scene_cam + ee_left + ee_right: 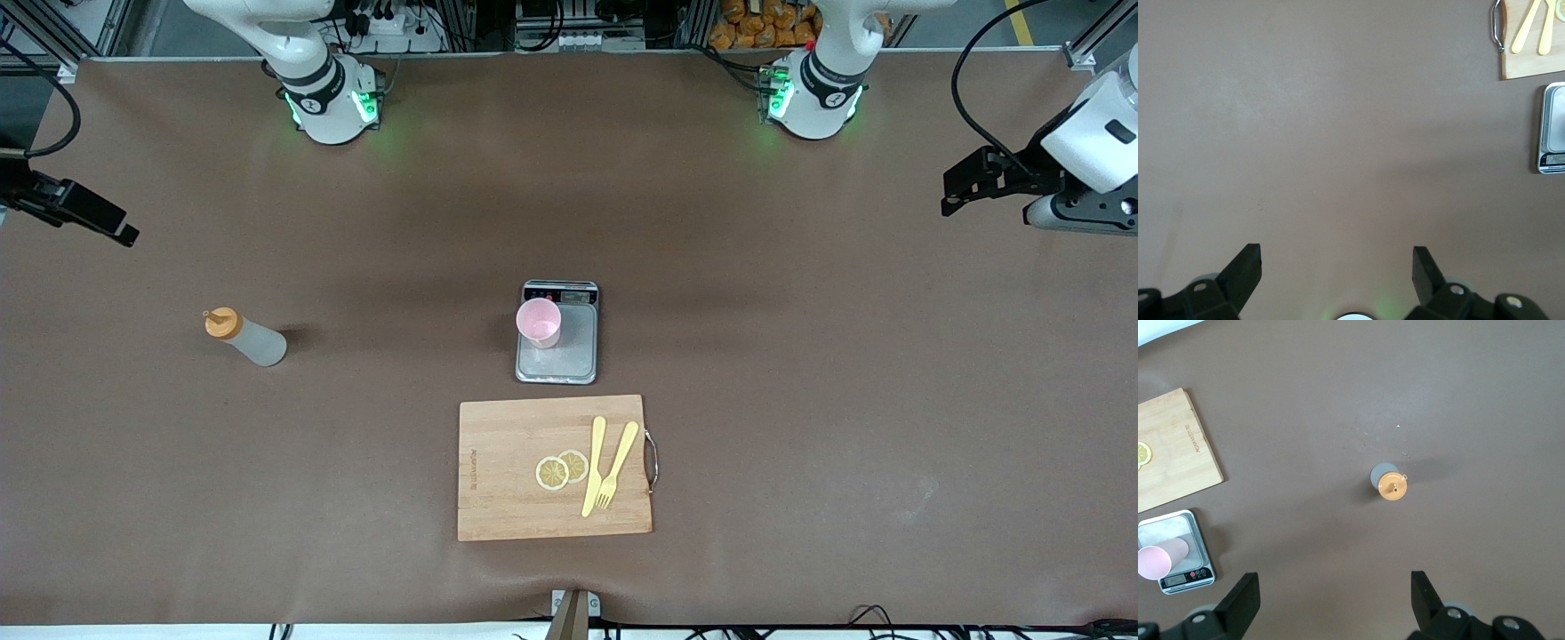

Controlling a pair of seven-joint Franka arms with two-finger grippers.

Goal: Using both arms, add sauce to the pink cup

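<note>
Pink cup (539,322) upright on a small kitchen scale (557,356) mid-table, at the scale's display end. Inside of cup pale; sauce in it or not, cannot tell.

Sauce bottle (245,337), clear body, orange cap with nozzle, upright on bare table toward the right arm's end, well apart from the cup. Cap on.

Cutting board (498,471) nearer to the front camera than the scale, just beside it. On it: two lemon slices (561,468), a yellow knife (593,466), a yellow fork (617,464).

Right gripper (1333,600) high at the right arm's end of the table, over bare table near the bottle; fingers wide apart, nothing between them. Left gripper (1337,270) high over bare table at the left arm's end, well apart from cup and scale; fingers likewise spread, holding nothing. Both arms drawn back. Same layout fits a pour yet to come or one finished with the bottle set back down.

Risks, as judgement:
- Bottle tall and narrow: an off-centre or one-sided finger contact likely to tip it.
- Soft-looking body: hard squeeze could squirt sauce early, over table or scale.
- Cup looks light, small and unsteadied: a nudge could knock it over.
- Nozzle off-aim over a narrow mouth: sauce onto scale display.
- Two arms converging on one spot: collision risk.
</note>
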